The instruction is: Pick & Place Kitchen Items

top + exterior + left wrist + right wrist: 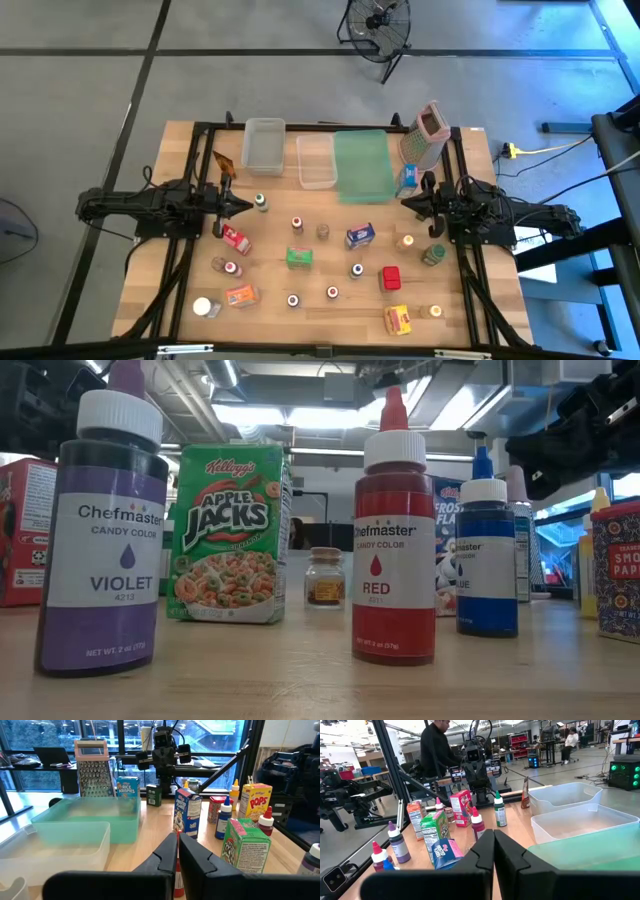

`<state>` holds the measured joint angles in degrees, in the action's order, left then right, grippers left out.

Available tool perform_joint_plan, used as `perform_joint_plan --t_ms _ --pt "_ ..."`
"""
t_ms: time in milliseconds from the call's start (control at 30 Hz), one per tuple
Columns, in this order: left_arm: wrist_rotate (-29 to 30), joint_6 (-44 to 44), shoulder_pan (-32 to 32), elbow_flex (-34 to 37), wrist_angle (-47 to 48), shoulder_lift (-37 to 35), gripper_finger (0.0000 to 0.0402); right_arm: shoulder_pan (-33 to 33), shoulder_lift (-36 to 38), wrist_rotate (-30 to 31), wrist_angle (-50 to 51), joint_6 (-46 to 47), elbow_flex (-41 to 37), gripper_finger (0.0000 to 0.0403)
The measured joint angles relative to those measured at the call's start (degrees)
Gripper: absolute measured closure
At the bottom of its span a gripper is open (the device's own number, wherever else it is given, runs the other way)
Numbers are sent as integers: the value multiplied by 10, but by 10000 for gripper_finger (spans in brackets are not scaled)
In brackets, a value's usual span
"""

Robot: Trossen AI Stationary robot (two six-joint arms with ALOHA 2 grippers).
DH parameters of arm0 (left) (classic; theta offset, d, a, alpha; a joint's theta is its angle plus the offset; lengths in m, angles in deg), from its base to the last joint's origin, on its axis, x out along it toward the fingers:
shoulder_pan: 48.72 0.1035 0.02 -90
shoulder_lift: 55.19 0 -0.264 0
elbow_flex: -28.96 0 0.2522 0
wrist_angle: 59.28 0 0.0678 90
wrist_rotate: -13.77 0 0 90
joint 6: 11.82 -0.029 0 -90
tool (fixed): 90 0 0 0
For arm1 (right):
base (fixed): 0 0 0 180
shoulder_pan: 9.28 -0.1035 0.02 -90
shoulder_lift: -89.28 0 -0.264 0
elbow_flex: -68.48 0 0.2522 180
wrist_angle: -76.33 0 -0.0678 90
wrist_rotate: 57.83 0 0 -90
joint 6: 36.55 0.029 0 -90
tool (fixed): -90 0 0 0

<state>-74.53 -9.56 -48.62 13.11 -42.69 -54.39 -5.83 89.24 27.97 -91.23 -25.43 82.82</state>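
Left gripper (pixel 246 206) jaws together, nothing held, near green-cap bottle (pixel 261 202); right gripper (pixel 405 203) jaws together, empty, beside blue box (pixel 408 178); groceries spread btwn arms

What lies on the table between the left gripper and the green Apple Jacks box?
In the high view, a small red box lies between the shut left gripper and the Apple Jacks box; otherwise bare wood.

The violet bottle (pixel 100 530) has a white cap, the red bottle (pixel 394 540) a red tip. The Apple Jacks box (pixel 229 532) is green. The tray (pixel 363 165) is pale green, the worktop (pixel 330 305) light wood.
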Motion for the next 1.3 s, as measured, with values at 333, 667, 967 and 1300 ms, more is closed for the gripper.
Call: perform_joint_plan --t_ms 333,667,967,1300 --pt "0 0 0 0 0 0 389 0 0 0 0 0 0 394" --pt "0 0 0 0 0 0 389 0 0 0 0 0 0 394" --pt "0 0 0 0 0 0 389 0 0 0 0 0 0 394" --pt "8 -20 0 0 0 0 391 0 0 0 0 0 0 394"
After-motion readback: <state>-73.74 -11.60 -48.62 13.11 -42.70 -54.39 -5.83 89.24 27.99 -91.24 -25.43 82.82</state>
